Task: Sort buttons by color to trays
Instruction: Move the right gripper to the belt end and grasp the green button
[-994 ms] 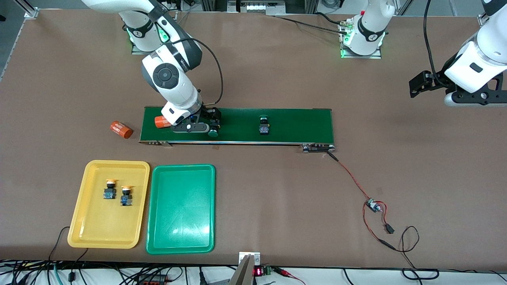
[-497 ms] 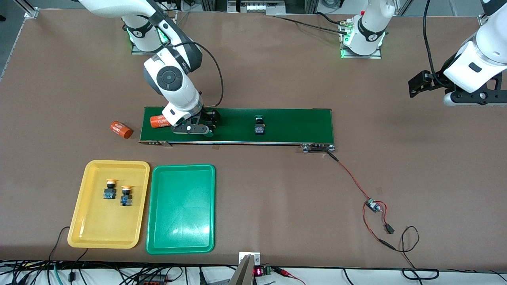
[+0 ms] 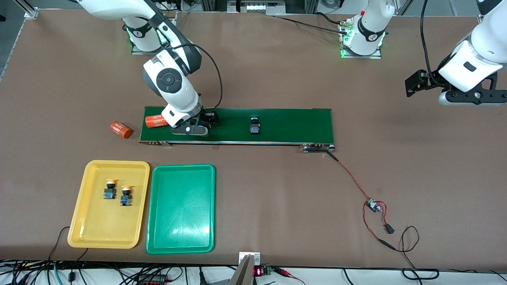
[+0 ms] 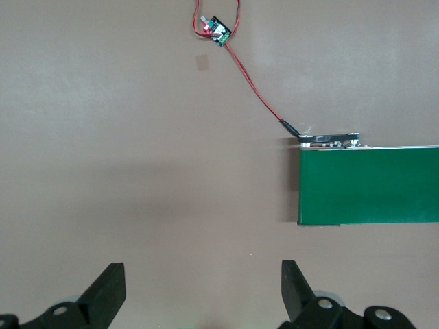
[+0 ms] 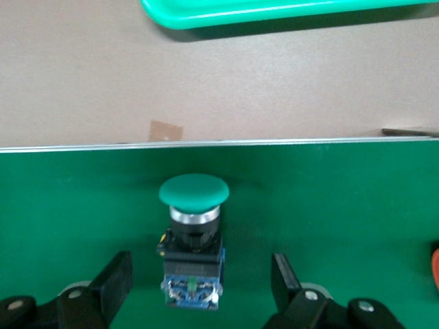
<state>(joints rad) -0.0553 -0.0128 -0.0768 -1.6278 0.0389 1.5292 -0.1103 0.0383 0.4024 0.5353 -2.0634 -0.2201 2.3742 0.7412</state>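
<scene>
While hovering low over belt point(image 3: 277, 126), my right gripper point(image 5: 195, 291) is straddling green button point(image 5: 193, 236), fingers spread either side, not grasping yet; button's axis pointing toward green tray point(image 3: 181, 209). Left gripper point(image 4: 202, 291) waiting, released, over bare table.

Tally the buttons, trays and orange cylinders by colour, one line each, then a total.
Yellow-capped buttons: 2
Green-capped buttons: 2
Yellow tray: 1
Green tray: 1
Orange cylinders: 2
Total: 8

front: high, faces robots | wrists: close, downward | shared: conveyor belt point(image 3: 277, 124)
</scene>
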